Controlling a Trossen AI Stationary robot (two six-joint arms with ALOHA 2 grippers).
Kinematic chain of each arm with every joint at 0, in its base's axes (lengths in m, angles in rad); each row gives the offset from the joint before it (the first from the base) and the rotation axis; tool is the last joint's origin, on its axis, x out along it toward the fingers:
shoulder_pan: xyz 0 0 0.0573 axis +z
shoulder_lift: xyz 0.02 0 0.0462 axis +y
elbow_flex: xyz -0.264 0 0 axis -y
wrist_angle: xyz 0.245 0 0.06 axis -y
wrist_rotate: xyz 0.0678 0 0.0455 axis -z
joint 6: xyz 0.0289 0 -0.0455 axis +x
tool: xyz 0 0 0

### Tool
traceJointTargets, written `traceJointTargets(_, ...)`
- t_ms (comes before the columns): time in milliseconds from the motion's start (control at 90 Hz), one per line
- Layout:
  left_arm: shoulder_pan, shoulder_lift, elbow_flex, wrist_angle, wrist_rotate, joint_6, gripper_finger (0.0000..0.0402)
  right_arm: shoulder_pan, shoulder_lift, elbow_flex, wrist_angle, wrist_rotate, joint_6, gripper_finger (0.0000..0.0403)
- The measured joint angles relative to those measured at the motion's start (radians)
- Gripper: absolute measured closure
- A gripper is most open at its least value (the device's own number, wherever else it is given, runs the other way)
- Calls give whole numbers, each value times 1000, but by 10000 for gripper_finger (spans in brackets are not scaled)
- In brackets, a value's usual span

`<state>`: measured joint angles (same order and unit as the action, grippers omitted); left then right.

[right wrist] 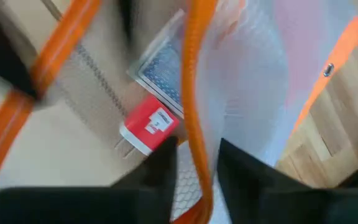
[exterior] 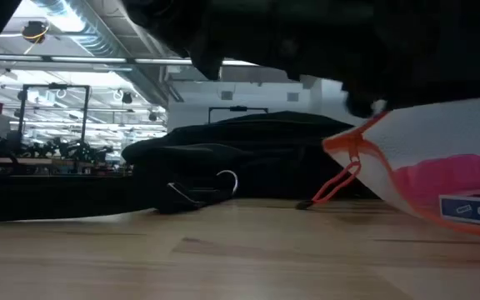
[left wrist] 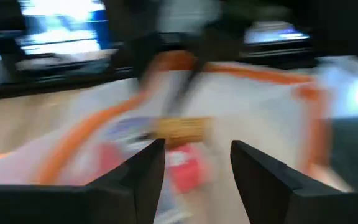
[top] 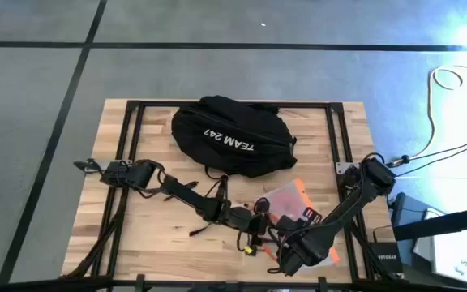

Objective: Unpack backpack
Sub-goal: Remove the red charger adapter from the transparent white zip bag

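backpack (top: pixel 232 135) at desk (top: pixel 136 219) far edge | clear orange-trimmed pouch (top: pixel 286 203) near front edge | left end effector (left wrist: pixel 194 165) spread at pouch | right end effector (right wrist: pixel 194 165) open around pouch's orange rim

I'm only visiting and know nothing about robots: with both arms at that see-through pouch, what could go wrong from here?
Two risks, judging by this moment. The right gripper straddles the orange-trimmed pouch's thin orange edge; a hold there could slip. The pouch's contents, such as the red plug, might shift or spill if it tips. The left gripper is open close by, near the table's front edge, so the arms could bump or drag the pouch off.
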<state>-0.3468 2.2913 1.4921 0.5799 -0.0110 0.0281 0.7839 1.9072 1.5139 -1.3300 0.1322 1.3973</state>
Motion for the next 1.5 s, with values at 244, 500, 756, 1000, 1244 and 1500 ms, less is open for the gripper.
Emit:
traceJointTargets(244,-41,0,0,16,-49,141,233,44,-1,0,12,2,-10,385)
traceJointTargets(500,-62,13,36,14,51,201,250,54,-1,0,37,-39,-19,399)
traceJointTargets(756,-56,138,166,-56,34,287,288,54,-1,-1,66,-41,-41,401)
traceJointTargets(1000,-14,145,286,-262,47,282,291,54,-1,-1,82,-39,-43,401)
traceJointTargets(1244,1,166,310,-245,-5,426,289,54,-1,-1,100,-36,-45,401)
traceJointTargets(1500,-14,216,307,-56,-39,323,288,54,-3,-1,107,-37,-45,401)
